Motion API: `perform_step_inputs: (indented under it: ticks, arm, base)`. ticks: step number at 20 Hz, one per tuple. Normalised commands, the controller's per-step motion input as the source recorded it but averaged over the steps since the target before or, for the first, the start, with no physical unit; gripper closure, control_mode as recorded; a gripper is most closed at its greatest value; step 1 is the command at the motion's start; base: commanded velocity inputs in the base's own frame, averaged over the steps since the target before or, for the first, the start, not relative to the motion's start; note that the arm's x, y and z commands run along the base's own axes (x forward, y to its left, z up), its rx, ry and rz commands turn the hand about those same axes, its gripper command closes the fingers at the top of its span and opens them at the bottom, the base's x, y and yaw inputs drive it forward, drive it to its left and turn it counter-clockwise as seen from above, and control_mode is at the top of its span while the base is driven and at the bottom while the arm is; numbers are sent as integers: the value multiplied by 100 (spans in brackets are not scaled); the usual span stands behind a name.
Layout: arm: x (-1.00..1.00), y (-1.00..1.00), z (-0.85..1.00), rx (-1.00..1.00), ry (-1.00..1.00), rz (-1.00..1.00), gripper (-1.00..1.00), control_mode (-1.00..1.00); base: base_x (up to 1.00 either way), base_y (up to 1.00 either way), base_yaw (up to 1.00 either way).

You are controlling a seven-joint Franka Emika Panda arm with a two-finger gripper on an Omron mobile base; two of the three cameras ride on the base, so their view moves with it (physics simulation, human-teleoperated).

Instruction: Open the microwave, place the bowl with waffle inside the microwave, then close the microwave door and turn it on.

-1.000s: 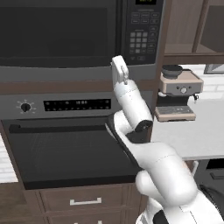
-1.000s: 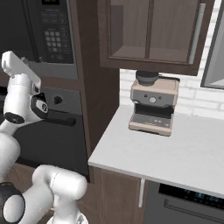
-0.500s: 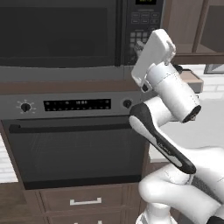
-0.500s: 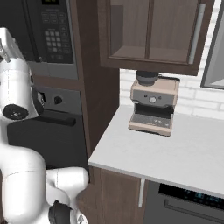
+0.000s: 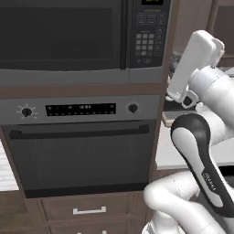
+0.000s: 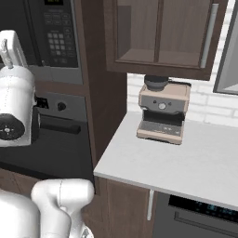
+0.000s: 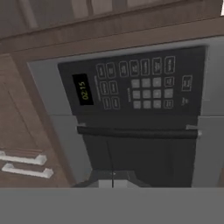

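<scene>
The microwave (image 5: 64, 41) sits above the oven. The microwave door (image 5: 59, 34) lies flush with the front, and its dark glass hides the inside. The bowl with waffle is out of view. My white hand (image 5: 194, 66) is raised to the right of the keypad (image 5: 151, 32), apart from it. Seen from the hand, with the picture rolled sideways, the keypad (image 7: 140, 87) has a lit display (image 7: 83, 89) and a dark bar handle (image 7: 135, 132) beside the door glass. My gripper (image 7: 113, 178) is shut, with nothing between its tips.
The black oven (image 5: 82, 151) with knobs and a long bar handle (image 5: 80, 131) lies below, with drawers (image 5: 89, 210) under it. To the right, a beige coffee machine (image 6: 162, 111) stands on the light counter (image 6: 186, 162) beneath a wooden wall cabinet (image 6: 162, 32).
The arm has lifted and swung right, carrying the hand from in front of the microwave's keypad to the right of it. The gripper has stayed shut.
</scene>
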Motion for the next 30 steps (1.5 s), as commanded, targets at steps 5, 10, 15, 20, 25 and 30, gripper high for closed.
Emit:
perform_step_inputs:
  ticks: [5,10,15,20,25,30]
  arm:
    - [-32,-16,-6,-7,65,-7,100,-100]
    - [-27,-16,-34,-4,24,-4,100,-100]
    - [-10,-35,-21,0,-1,0,100,-100]
    - [7,-45,-4,0,0,0,100,-100]
    - [13,-38,0,0,0,0,100,-100]
    - [17,-10,0,0,0,0,100,-100]
  base:
    - [0,0,0]
    - [0,0,0]
    - [0,0,0]
    - [0,0,0]
    - [0,0,0]
    - [0,0,0]
